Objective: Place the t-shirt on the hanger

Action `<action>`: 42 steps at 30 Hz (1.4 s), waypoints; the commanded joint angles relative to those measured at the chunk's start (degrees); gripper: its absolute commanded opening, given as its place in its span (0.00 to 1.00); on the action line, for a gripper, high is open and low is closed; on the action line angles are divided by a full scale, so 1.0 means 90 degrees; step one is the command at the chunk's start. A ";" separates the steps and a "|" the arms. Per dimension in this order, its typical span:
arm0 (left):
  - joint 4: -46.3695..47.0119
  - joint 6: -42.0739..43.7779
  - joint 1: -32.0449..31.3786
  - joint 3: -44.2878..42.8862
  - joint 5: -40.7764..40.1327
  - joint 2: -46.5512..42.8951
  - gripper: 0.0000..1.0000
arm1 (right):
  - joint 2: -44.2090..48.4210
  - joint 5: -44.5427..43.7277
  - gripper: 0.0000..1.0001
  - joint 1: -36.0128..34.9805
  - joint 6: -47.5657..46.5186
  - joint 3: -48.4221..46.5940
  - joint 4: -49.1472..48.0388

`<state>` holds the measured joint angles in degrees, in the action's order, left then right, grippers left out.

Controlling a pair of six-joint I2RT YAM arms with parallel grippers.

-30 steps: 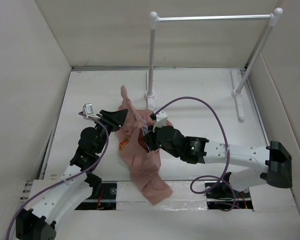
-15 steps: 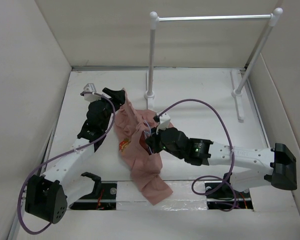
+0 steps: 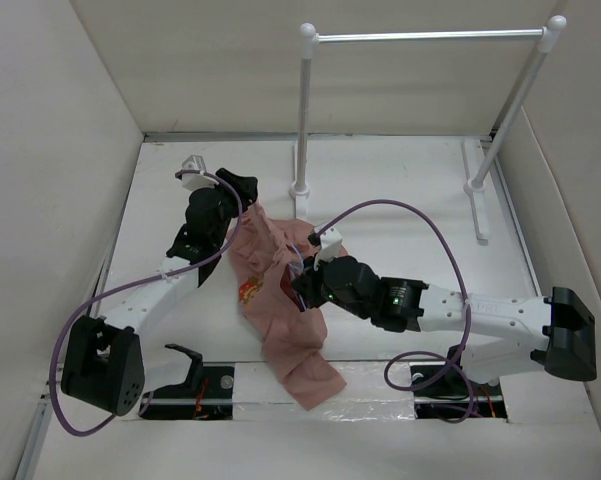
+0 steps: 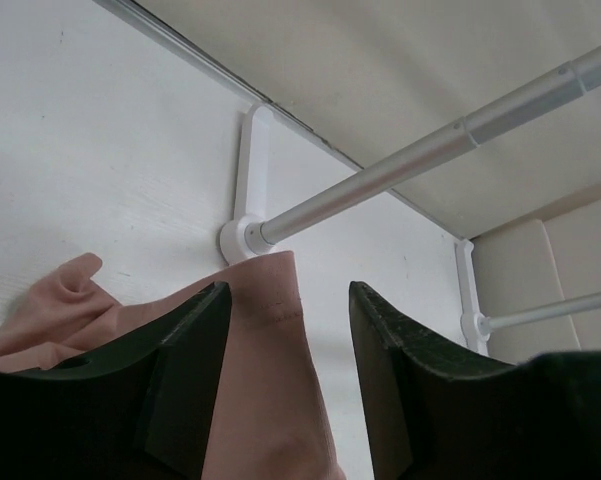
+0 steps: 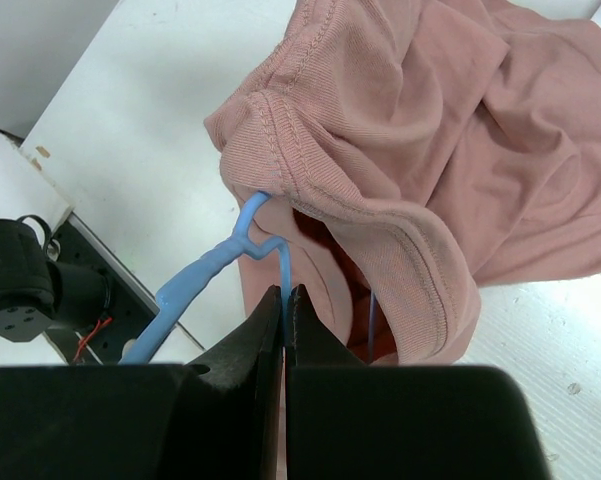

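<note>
T-shirt (image 3: 280,300) lies crumpled on table (image 3: 400,200) btw the arms, long axis running far-left to near edge. R hand (image 5: 283,292) pinched shut on hanger (image 5: 205,270) wire, partly inside the shirt. L hand (image 3: 242,186) open, over shirt's far end, so nearer that end.

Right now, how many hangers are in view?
1. The hanger is clamped in the right fingers, its wire running into the shirt, which could hide another.

No legible text, labels, brand marks or numbers in any view, chest print of the t-shirt (image 3: 285,340) only a small red and yellow patch, too small to show any lettering
</note>
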<state>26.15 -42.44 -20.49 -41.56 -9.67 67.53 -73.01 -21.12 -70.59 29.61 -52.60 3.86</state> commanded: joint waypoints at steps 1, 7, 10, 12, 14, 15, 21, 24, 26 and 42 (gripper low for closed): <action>0.0375 0.0174 0.0050 -0.0323 -0.0009 0.0172 0.47 | 0.0134 0.0043 0.00 -0.0009 -0.0047 -0.0103 -0.0360; 0.0502 0.0116 0.0050 -0.0284 -0.0185 0.0202 0.22 | 0.0095 0.0082 0.00 -0.0009 -0.0067 -0.0084 -0.0351; 0.0454 0.0096 0.0050 -0.0323 -0.0311 0.0173 0.18 | 0.0095 0.0111 0.00 -0.0009 -0.0067 -0.0074 -0.0360; 0.0444 0.0106 0.0050 -0.0353 -0.0351 0.0163 0.18 | 0.0114 0.0082 0.00 -0.0009 -0.0047 -0.0045 -0.0360; 0.0386 0.0115 0.0050 -0.0401 -0.0419 0.0173 0.18 | 0.0144 0.0082 0.00 -0.0009 -0.0018 0.0014 -0.0350; 0.0356 0.0125 0.0050 -0.0431 -0.0429 0.0173 0.17 | 0.0163 0.0082 0.00 -0.0009 -0.0008 0.0043 -0.0360; 0.0239 0.0164 0.0050 -0.0645 -0.0410 0.0231 0.33 | 0.0300 0.0179 0.00 -0.0009 -0.0008 0.0170 -0.0350; 0.0248 0.0174 0.0050 -0.0646 -0.0371 0.0290 0.35 | 0.0407 0.0228 0.00 -0.0067 -0.0008 0.0209 -0.0351; 0.0259 0.0184 0.0050 -0.0665 -0.0293 0.0387 0.34 | 0.0485 0.0180 0.00 -0.0067 0.0001 0.0229 -0.0351; 0.0072 0.0438 0.0050 -0.0529 -0.0371 0.0515 0.23 | 0.0417 0.0101 0.00 -0.0067 -0.0057 0.0239 -0.0360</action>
<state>24.16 -39.40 -20.49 -45.89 -12.99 72.40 -69.41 -19.66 -70.61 29.58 -49.65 3.86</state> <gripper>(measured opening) 0.249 0.026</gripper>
